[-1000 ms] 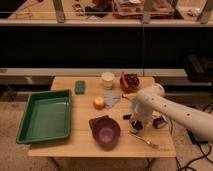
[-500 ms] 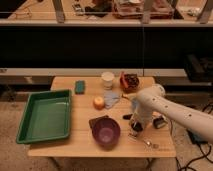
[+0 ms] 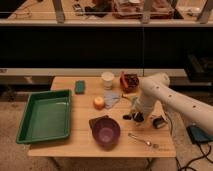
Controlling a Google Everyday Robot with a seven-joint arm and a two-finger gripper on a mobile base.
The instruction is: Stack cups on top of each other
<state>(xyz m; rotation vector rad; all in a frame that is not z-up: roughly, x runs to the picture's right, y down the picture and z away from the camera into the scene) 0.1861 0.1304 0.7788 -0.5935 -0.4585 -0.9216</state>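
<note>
A white cup stands upright at the back middle of the wooden table. In front of it is a light blue cloth, next to a small orange object. My gripper hangs low over the table's right part. It is to the right of the light blue cloth and behind the right side of the purple bowl. The white arm reaches in from the right. A light blue object is held between the fingers.
A green tray fills the table's left side, and a green sponge lies behind it. A dark red container is at the back right. A spoon lies near the front right edge and a black item lies under the arm.
The gripper has risen over the table's right part. The cup, cloth, bowl and tray have not moved.
</note>
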